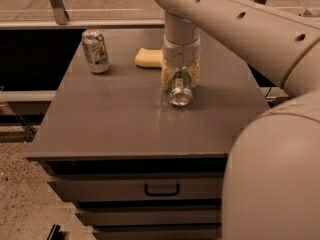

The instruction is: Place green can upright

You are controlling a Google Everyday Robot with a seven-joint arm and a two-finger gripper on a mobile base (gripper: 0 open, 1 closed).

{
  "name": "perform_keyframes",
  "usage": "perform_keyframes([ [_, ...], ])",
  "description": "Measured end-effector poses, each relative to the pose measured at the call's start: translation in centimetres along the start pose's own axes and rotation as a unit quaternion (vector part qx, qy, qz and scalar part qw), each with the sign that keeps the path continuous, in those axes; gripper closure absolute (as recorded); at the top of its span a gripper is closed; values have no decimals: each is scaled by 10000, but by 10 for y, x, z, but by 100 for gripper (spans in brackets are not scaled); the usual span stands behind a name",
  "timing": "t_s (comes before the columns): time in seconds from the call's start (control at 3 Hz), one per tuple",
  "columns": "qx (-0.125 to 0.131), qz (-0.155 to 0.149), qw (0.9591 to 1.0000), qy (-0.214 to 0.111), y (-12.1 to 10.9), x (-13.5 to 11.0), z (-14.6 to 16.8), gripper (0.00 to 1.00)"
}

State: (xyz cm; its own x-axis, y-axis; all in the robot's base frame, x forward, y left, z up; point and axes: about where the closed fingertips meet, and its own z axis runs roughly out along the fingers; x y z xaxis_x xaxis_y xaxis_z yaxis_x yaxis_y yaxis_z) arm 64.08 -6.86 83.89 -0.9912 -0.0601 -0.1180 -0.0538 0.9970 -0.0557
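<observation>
Camera view: gripper (180,81) closing on the green can (180,95), can not upright

The gripper points straight down over the middle of the grey table (115,129), a little toward its back edge. Its two tan fingers (167,78) are closing in on opposite sides of the green can, which sits between them. The can is on its side or steeply tilted, with one round silver end facing the camera and only a sliver of green body showing between the fingers. The can's lower edge is at the tabletop, though whether it actually rests there cannot be told.

Above the gripper, the pale wrist rises to the thick white arm (240,24), which sweeps across the upper right and fills the lower right corner.

Just behind and to the left of the gripper lies a yellow sponge (148,58), flat on the table and apart from the can. Farther left, near the back left corner, a silver-white can (96,50) with a green-and-red label stands upright. Below the tabletop, the front shows a drawer with a dark handle (161,189).
</observation>
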Motion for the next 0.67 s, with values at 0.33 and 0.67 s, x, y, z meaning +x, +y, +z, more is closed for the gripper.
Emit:
perform_keyframes([
  [0.33,-458,-942,9944,-121,11,10,-6,88],
  [0.67,-484,-1477,9877,-146,13,10,-5,100],
])
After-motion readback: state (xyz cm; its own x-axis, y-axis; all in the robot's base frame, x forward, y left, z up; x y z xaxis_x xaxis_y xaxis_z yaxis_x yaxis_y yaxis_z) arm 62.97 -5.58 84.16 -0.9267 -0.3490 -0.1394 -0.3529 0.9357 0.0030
